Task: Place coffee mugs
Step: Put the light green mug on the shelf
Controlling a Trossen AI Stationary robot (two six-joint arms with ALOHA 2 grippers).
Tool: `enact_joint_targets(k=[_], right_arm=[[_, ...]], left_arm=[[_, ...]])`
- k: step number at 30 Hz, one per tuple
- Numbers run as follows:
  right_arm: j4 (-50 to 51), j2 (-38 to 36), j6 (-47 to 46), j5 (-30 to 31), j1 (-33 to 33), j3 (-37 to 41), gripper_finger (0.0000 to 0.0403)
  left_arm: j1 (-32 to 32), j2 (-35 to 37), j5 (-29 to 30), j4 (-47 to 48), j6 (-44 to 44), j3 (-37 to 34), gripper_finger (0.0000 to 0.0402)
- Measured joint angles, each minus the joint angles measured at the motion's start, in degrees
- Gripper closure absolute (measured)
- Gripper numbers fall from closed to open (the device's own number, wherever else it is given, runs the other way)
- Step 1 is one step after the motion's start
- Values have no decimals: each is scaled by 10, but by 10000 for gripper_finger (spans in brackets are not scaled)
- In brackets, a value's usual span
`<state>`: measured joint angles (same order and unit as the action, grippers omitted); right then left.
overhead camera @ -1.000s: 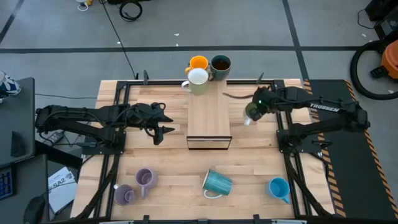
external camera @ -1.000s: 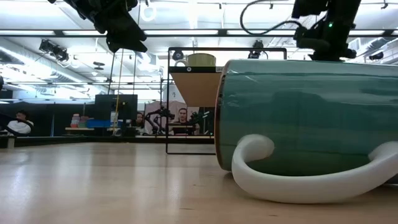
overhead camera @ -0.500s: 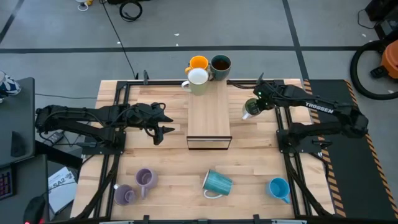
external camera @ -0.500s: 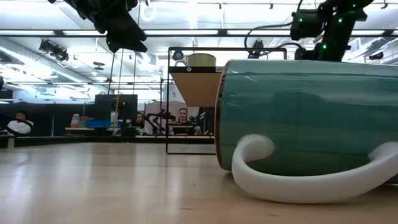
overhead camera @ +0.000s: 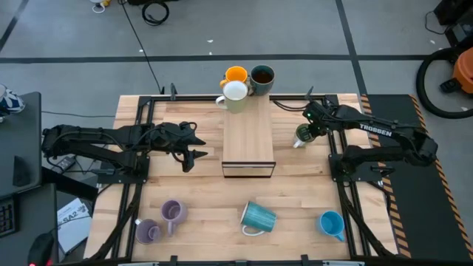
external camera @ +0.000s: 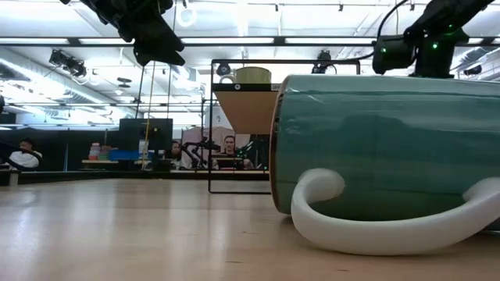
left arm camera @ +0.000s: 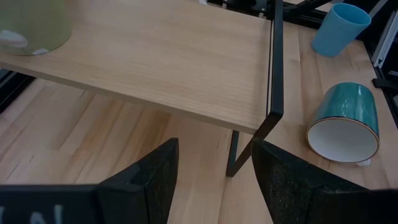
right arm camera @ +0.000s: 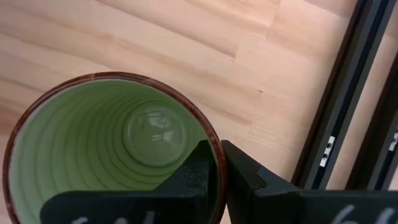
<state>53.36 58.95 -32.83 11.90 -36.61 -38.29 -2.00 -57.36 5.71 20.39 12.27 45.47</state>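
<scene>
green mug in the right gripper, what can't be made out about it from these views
- Green mug, right wrist view: its handle and outside are cut off by the frame edge and the right gripper on its rim.
- High view: too small, partly under the arm.
- Low view: hidden behind the ribbed teal mug.

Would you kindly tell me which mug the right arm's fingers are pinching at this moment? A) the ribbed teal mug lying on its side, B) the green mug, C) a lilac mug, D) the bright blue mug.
B: the right wrist view shows the right gripper closed on the rim of the green mug, carried beside the wooden shelf.
</scene>
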Motion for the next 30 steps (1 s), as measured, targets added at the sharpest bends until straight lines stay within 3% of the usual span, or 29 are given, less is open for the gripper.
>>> enact_joint_targets(k=[17, 30], right_arm=[[-15, 0, -16, -1, 0, 3, 350], [-14, 0, -16, -2, 0, 3, 266]], left_arm=[[0, 0, 0, 0, 0, 0, 191], [0, 0, 0, 0, 0, 0, 191]])
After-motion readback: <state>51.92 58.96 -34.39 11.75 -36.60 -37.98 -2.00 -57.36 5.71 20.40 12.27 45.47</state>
